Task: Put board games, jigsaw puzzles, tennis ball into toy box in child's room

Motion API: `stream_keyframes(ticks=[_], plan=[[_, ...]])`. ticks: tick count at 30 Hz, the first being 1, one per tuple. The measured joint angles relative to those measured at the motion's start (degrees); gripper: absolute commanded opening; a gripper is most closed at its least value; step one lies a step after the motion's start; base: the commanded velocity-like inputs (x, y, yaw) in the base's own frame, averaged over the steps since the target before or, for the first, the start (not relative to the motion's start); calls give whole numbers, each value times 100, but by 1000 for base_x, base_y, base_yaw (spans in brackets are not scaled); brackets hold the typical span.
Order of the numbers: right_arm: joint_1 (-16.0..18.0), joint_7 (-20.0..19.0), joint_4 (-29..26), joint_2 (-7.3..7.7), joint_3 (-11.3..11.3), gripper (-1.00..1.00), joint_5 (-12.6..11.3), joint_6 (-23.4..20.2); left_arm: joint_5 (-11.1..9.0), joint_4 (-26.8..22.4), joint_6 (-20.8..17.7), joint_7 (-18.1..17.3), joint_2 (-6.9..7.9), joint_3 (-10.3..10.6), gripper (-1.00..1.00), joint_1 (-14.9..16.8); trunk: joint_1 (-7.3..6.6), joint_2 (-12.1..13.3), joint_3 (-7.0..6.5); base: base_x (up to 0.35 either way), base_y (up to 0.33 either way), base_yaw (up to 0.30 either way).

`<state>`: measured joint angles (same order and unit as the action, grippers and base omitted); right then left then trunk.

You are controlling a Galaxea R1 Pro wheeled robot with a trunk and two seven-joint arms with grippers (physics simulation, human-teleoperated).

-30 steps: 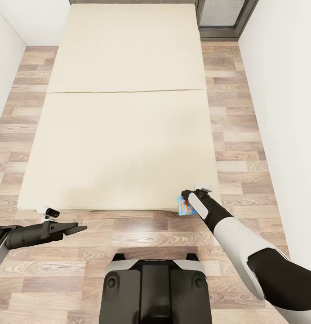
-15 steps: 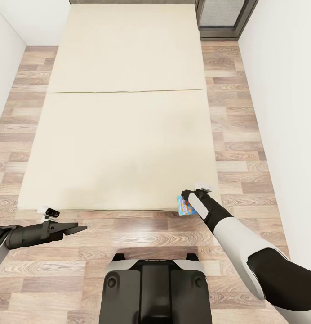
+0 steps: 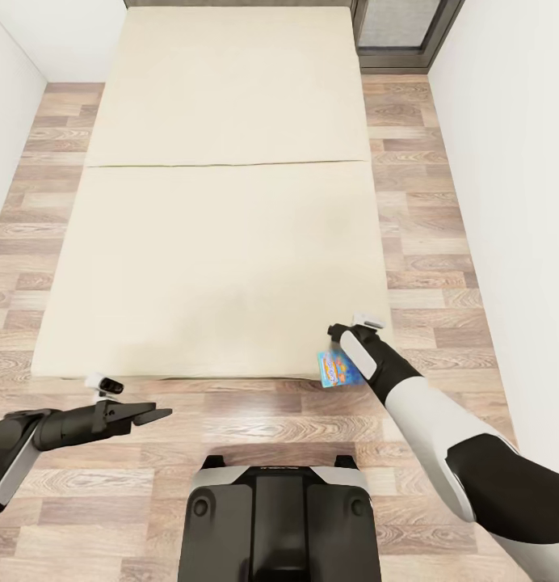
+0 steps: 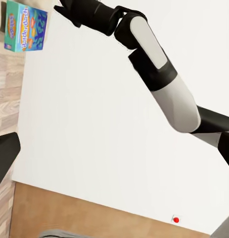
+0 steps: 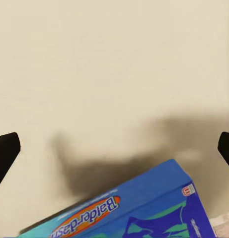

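A blue-and-orange board game (image 3: 334, 369) (image 5: 144, 210) (image 4: 26, 26) lies on the beige bed (image 3: 223, 242) at its near right corner, by the mattress edge. My right gripper (image 3: 336, 332) (image 5: 115, 148) (image 4: 65, 7) hovers just above and past the box, open; its fingertips (image 5: 5, 148) stand wide apart with nothing between them. The box casts a shadow on the mattress. My left gripper (image 3: 154, 415) hangs open over the wood floor off the bed's near left corner, holding nothing.
White walls (image 3: 506, 162) close in on both sides, leaving strips of plank floor (image 3: 425, 242) beside the bed. A dark-framed window or door (image 3: 401, 28) stands at the far right. My base (image 3: 271, 517) sits at the foot of the bed.
My right gripper has let go of the board game and drawn up and away; the box stays at the bed's corner. My left arm has shifted slightly right and lower in view.
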<state>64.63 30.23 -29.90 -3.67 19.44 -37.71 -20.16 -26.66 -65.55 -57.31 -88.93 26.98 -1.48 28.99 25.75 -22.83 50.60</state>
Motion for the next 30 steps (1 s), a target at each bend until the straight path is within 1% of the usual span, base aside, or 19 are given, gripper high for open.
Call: stream_keyframes(ticks=[5, 6, 19, 30], plan=[[77, -1, -15, 9, -1, 100, -4, -2, 4, 0, 0, -6, -161, 3, 100, 0, 0, 0, 0, 0, 0, 0], [78, -1, -15, 9, -1, 100, -4, -2, 4, 0, 0, -7, -168, 4, 100, 0, 0, 0, 0, 0, 0, 0], [82, 3, -17, 14, -1, 100, -12, -45, 5, 0, 0, -9, -177, 5, 100, 0, 0, 0, 0, -1, 0, 0], [81, 0, -32, 3, -1, 100, -12, -46, 5, 0, 0, -9, -178, 5, 100, 0, 0, 0, -25, -54, 0, 0]])
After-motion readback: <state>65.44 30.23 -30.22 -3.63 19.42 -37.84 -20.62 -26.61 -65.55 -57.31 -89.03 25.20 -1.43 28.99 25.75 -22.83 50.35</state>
